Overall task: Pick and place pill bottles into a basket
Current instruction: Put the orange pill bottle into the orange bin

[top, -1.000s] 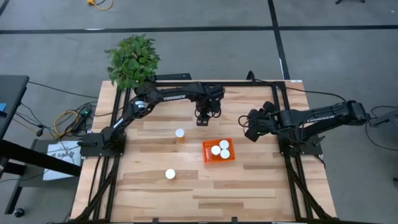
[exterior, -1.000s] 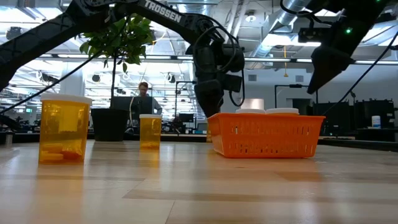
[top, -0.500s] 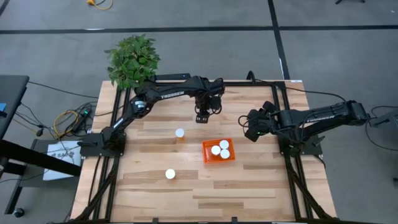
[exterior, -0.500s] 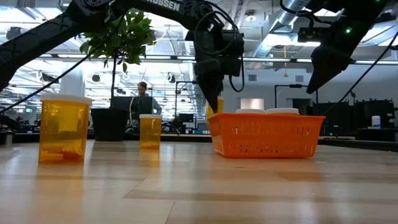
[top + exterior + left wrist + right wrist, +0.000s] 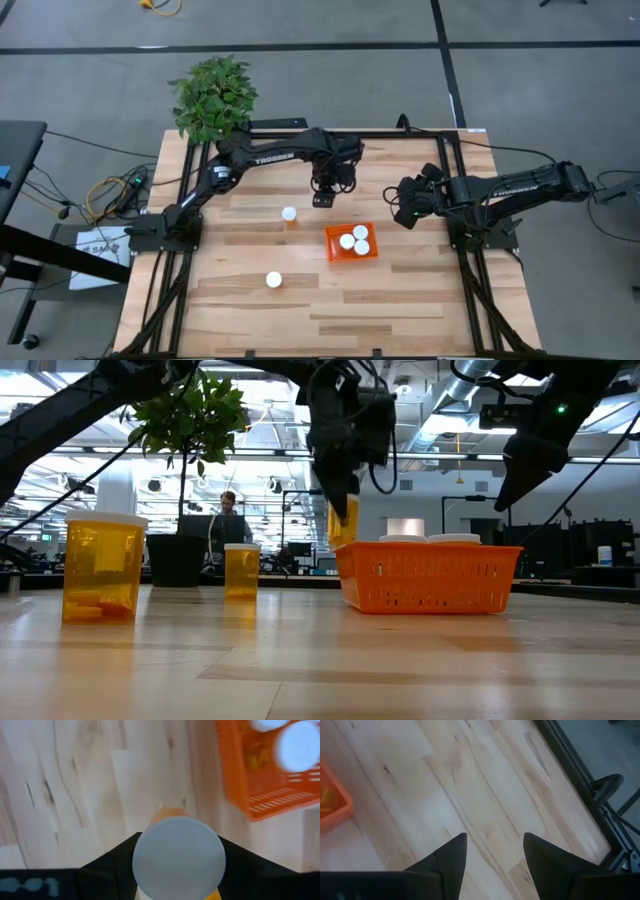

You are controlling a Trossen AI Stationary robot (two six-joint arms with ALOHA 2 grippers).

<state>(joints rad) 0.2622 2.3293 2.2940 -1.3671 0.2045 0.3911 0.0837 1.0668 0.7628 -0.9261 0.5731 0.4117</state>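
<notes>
My left gripper (image 5: 323, 197) is above the table just beyond the orange basket (image 5: 351, 241), shut on a pill bottle with a white cap (image 5: 178, 857) and an orange body (image 5: 342, 525). The basket holds three white-capped bottles (image 5: 354, 239). Two more bottles stand upright on the table, one left of the basket (image 5: 289, 214) and one nearer the front (image 5: 273, 280). My right gripper (image 5: 400, 205) hangs open and empty to the right of the basket, and its fingers are apart in the right wrist view (image 5: 492, 852). My left gripper pinches the bottle at its cap end (image 5: 150, 845) between its two fingers (image 5: 112, 862), one on each side. The fingers come from above, pointing down. The bottle hangs upright below them, its orange body lifted clear of the table behind the basket's far rim.
A potted plant (image 5: 212, 97) stands at the far left corner. Black frame rails (image 5: 455, 190) run along the table's sides. Bare wood lies in front of the basket (image 5: 350, 310). A person (image 5: 231, 515) shows in the room beyond the table.
My left gripper has gone up with the pill bottle, which has come off the table and now hangs clear above the level of the basket's rim. The gripper has also shifted slightly toward the near edge and the basket. My right arm has kept still.
</notes>
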